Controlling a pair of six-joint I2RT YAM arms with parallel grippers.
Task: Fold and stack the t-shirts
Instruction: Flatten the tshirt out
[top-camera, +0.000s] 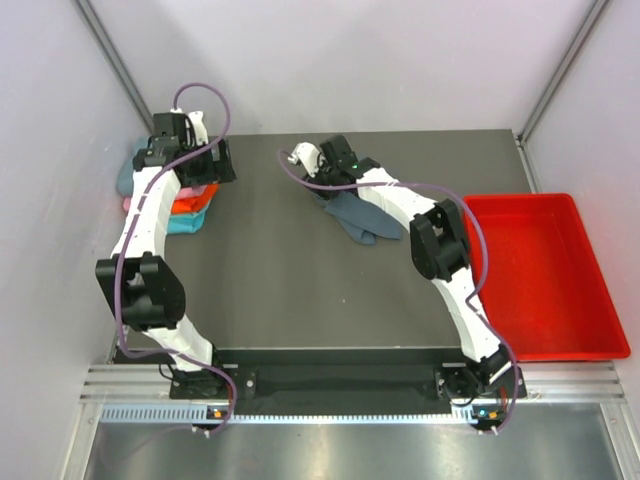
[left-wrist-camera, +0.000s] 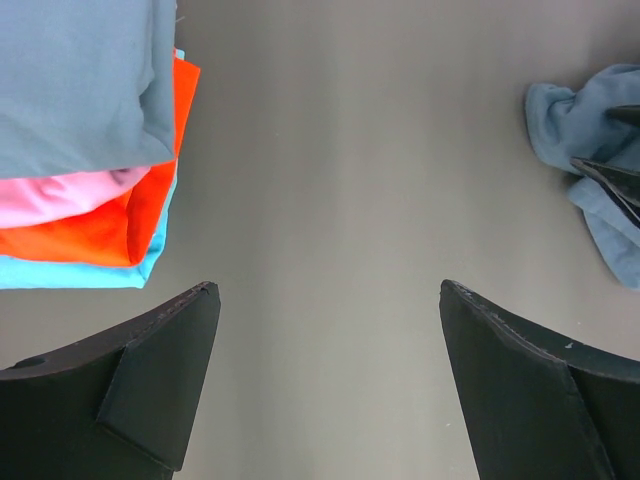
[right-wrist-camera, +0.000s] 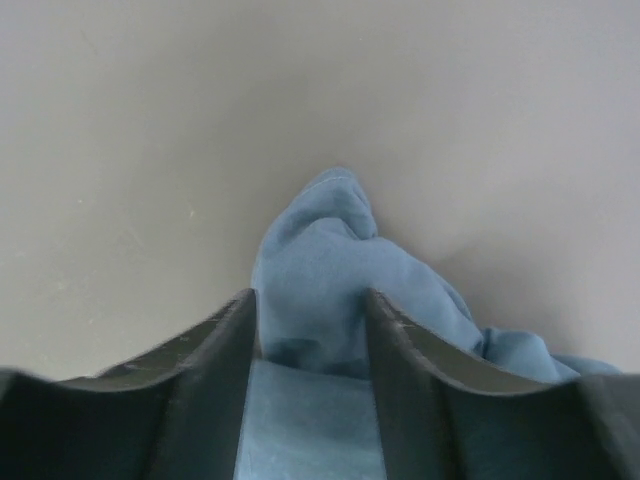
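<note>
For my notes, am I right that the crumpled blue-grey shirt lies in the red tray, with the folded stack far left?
No: the top view shows the shirt on the table, not in the red tray; the stack is far left.

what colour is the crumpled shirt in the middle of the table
The shirt is slate blue-grey, plain with no pattern; it shows best in the right wrist view.

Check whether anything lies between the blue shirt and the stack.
The table between the blue shirt and the stack is bare. But the left arm hangs over the stack, with the open left gripper by its shirt-side edge, so it may crowd the drop.
</note>
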